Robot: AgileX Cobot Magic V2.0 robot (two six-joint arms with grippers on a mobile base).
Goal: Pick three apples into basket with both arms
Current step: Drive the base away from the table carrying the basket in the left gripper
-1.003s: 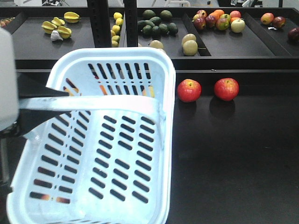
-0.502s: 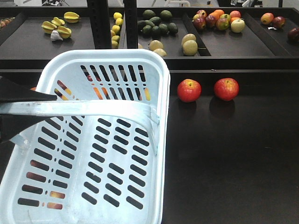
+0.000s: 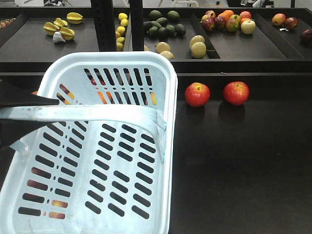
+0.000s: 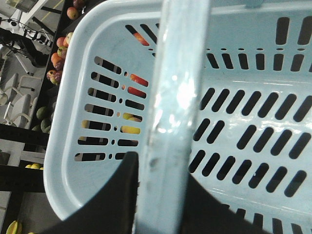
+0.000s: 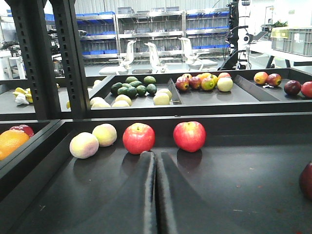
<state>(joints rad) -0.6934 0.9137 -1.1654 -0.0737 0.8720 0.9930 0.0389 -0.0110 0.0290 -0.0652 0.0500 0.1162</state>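
Two apples (image 3: 197, 94) (image 3: 236, 92) lay side by side, apart, on the dark table (image 3: 243, 170), just right of the basket (image 3: 112, 58). None was in it. The third could not be placed: a dark red fruit (image 5: 307, 180), cut by the right edge of the right wrist view, may have been it.

The basket hung tilted at the left, carried by its handle (image 3: 97, 113). The left gripper (image 4: 163, 204) was clamped on that handle, a dark finger on either side. The right gripper (image 5: 156, 158) rested low over the table, facing the two apples, its fingers pressed almost together and holding nothing.

Against the frame a second earlier, the basket had swung left and nearer, opening a gap between its right wall and the apples. Over the last half second it scarcely moved. The apples had not shifted.

Judgement: the basket had settled, so the right arm was free to begin. No apple was yet loaded.
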